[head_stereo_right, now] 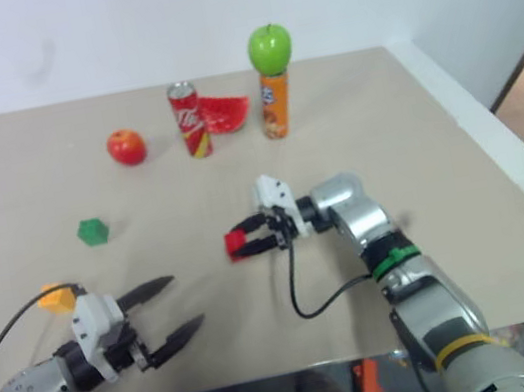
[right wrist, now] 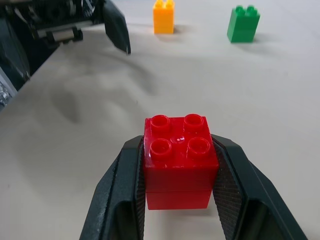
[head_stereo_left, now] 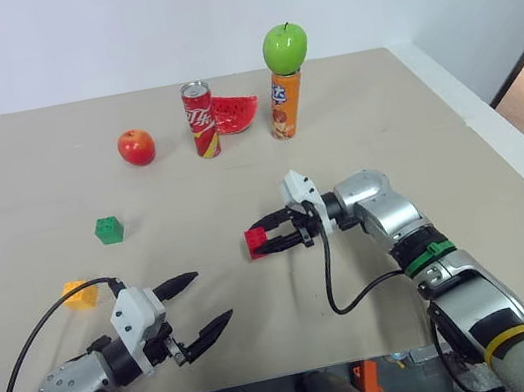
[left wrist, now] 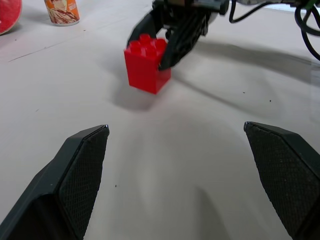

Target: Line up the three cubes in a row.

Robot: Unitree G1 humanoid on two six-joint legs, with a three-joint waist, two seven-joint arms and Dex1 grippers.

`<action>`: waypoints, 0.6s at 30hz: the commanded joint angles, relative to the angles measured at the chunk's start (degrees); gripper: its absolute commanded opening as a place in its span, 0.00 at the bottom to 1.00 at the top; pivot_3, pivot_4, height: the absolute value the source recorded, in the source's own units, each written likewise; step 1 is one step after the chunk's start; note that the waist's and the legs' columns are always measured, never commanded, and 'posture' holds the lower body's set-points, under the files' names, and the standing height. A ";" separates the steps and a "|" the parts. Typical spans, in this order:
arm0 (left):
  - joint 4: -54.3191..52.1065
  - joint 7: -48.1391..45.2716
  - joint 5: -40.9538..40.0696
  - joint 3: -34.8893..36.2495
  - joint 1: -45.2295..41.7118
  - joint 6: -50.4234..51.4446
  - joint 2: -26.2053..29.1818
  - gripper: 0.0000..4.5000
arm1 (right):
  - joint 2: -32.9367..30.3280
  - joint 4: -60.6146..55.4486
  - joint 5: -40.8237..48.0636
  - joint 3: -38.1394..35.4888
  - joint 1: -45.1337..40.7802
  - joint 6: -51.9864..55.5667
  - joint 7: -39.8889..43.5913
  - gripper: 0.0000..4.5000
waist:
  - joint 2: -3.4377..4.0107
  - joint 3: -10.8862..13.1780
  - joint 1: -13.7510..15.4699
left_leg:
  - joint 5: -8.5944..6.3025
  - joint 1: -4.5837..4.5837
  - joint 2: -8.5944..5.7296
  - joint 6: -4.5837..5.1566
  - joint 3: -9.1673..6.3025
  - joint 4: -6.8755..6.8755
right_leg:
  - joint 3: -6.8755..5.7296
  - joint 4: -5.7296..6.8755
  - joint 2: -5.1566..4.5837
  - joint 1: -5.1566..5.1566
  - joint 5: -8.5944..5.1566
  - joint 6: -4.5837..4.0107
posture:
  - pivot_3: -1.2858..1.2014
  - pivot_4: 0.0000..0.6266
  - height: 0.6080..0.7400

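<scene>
Near the table's [head_stereo_left: 497, 144] middle, the right gripper [head_stereo_left: 274, 237] is clamped on the red cube [head_stereo_left: 256, 243], which is held above the surface, studs up. From that cube, the green cube [head_stereo_left: 109, 230] lies at about ten o'clock, well apart, and the orange-yellow cube [head_stereo_left: 80, 294] at about nine o'clock, farther off. At roughly seven o'clock from the red cube the left gripper [head_stereo_left: 203, 306] hangs with its fingers spread apart, holding nothing, aimed toward the red cube.
</scene>
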 commanded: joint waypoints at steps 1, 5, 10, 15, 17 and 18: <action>-1.01 -0.02 -0.26 0.00 -0.23 -0.10 0.18 1.00 | 0.54 1.03 -0.09 -2.19 -0.24 -2.34 -0.76 0.27 | 0.00 0.00 -0.02 | 0.00 0.00 0.00 0.00 0.00 0.00 | 0.00 0.00 0.00 0.00 0.00 0.00 | 0.52 0.24 1.00; -1.00 0.12 -0.06 -0.05 -0.43 -0.11 0.13 1.00 | 0.97 3.16 -0.70 -2.26 -0.37 -3.55 -0.86 0.27 | 0.00 0.00 -0.02 | 0.00 0.01 0.03 0.00 -0.01 0.00 | 0.00 0.00 0.05 0.00 0.02 -0.03 | 0.52 0.24 1.00; -1.19 0.33 0.12 -0.14 -0.31 -0.08 0.07 1.00 | 1.02 4.31 -1.69 -1.85 -0.44 -4.34 0.17 0.51 | 0.00 0.00 -0.02 | 0.00 0.01 0.07 0.00 -0.01 0.00 | 0.01 0.00 0.09 0.00 0.02 -0.04 | 0.52 0.24 1.00; -1.28 0.76 0.31 0.01 -0.09 -0.04 0.01 1.00 | 1.20 3.14 -1.13 -2.59 -0.34 -3.50 0.17 0.90 | 0.00 0.00 -0.02 | 0.00 0.02 0.10 0.00 0.00 0.00 | 0.01 0.00 0.12 0.00 0.02 -0.05 | 0.52 0.24 1.00; -1.27 1.04 0.33 0.25 0.08 -0.13 -0.09 1.00 | 1.01 1.70 -0.66 -2.81 0.01 -3.16 0.36 0.99 | 0.00 0.00 -0.02 | 0.00 0.02 0.12 0.00 -0.01 0.00 | 0.01 0.00 0.14 0.00 0.02 -0.06 | 0.52 0.24 1.00; -1.28 1.43 0.32 0.56 0.24 -0.19 -0.26 1.00 | 0.83 0.56 -0.15 -3.04 0.25 -2.16 0.52 0.99 | 0.00 0.00 -0.02 | 0.00 0.02 0.13 0.00 0.00 0.00 | 0.02 0.00 0.15 0.00 0.03 -0.07 | 0.52 0.24 1.00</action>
